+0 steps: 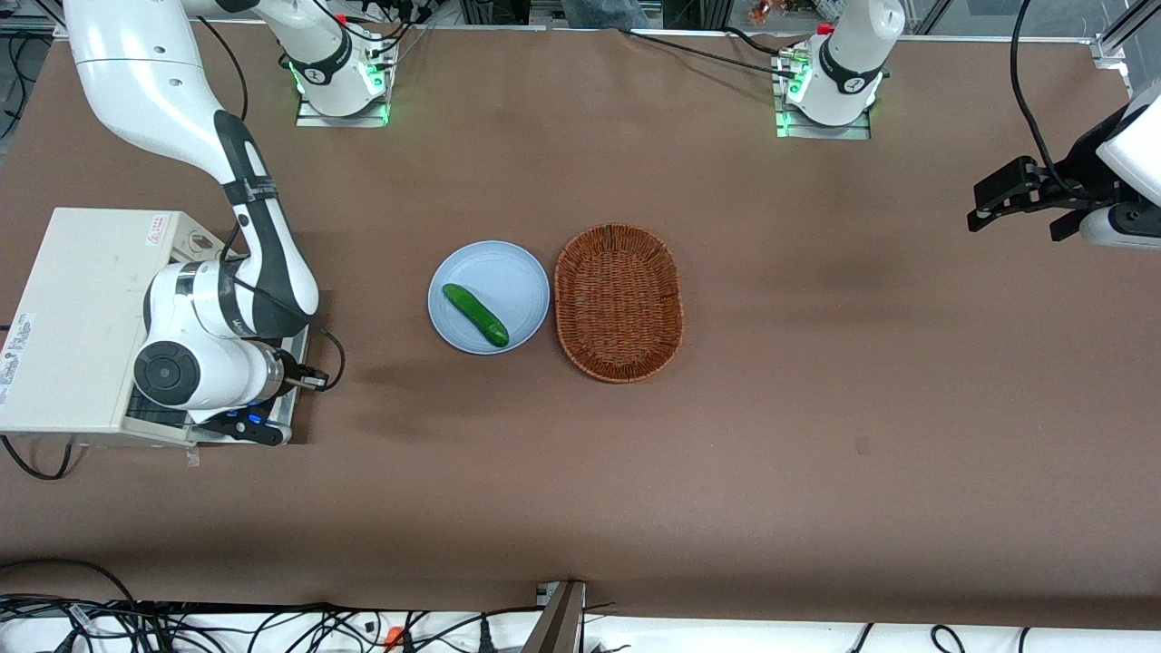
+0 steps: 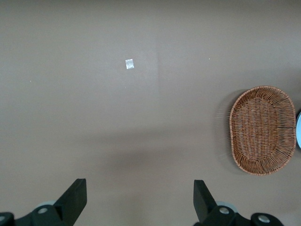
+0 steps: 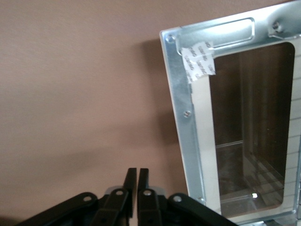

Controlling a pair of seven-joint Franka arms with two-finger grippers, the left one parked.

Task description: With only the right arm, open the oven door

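Inspection of my working end: my gripper (image 3: 137, 181) hangs above the bare brown counter (image 1: 816, 408) just in front of the toaster oven (image 1: 82, 317), at the working arm's end of the table. My two fingers (image 3: 142, 186) are pressed together, with barely a sliver between the tips. They hold nothing.

The oven door (image 3: 197, 141) is swung down from the oven body. Its silvery inner frame faces up toward my wrist camera, and the dark glass window shows through the middle of it. A strip of printed tape (image 3: 197, 61) sits on one corner of the frame. The handle is not visible. The door lies just beside my fingertips and apart from them; I see no contact.

In the front view my right arm (image 1: 245, 236) covers most of the door, so only a thin strip of its edge shows beside the wrist.

Elsewhere, a blue plate (image 1: 517, 272) carries a cucumber (image 1: 474, 315) near the counter's middle, with a wicker basket (image 1: 618, 302) beside it.

Judgement: the opening itself appears done, or nearly so. I cannot tell whether the door rests fully flat. What is left, as I read it, is to lift clear.
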